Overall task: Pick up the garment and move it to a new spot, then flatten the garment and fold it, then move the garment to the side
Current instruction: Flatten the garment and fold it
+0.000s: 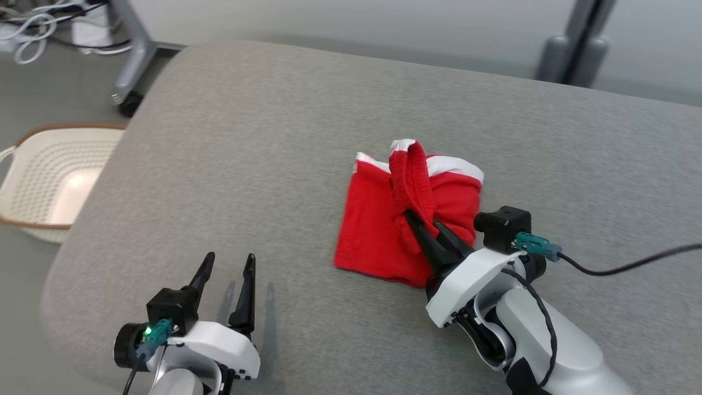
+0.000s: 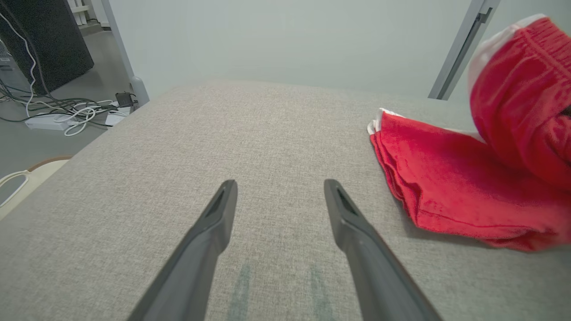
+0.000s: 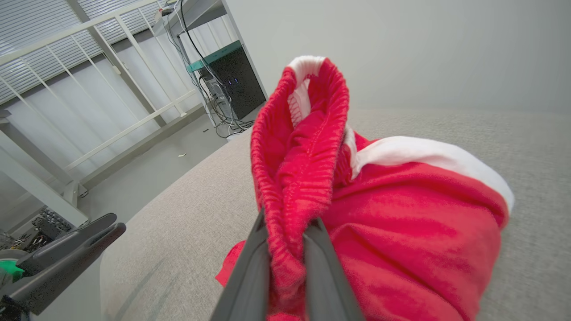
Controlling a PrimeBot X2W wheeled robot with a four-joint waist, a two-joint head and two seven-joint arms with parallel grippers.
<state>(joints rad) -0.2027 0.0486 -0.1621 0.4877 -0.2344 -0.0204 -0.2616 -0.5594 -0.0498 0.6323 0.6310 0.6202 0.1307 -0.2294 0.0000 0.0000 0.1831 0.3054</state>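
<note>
The garment (image 1: 373, 225) is red with white trim, folded and lying on the grey padded table (image 1: 274, 137) right of centre. My right gripper (image 1: 422, 222) is shut on a ribbed red band of the garment (image 3: 290, 187), which stands up as a loop above the rest. In the left wrist view the garment (image 2: 446, 178) lies to the right of my fingers. My left gripper (image 1: 227, 263) is open near the table's front edge, apart from the garment, with nothing between its fingers (image 2: 218, 214). The left gripper (image 3: 67, 254) also shows at the lower left of the right wrist view.
A cream perforated basket (image 1: 49, 181) sits on the floor off the table's left edge. Cables (image 2: 67, 116) lie on the floor behind. Metal frame legs (image 1: 573, 49) stand beyond the table's far edge. Bare table surface stretches left of and behind the garment.
</note>
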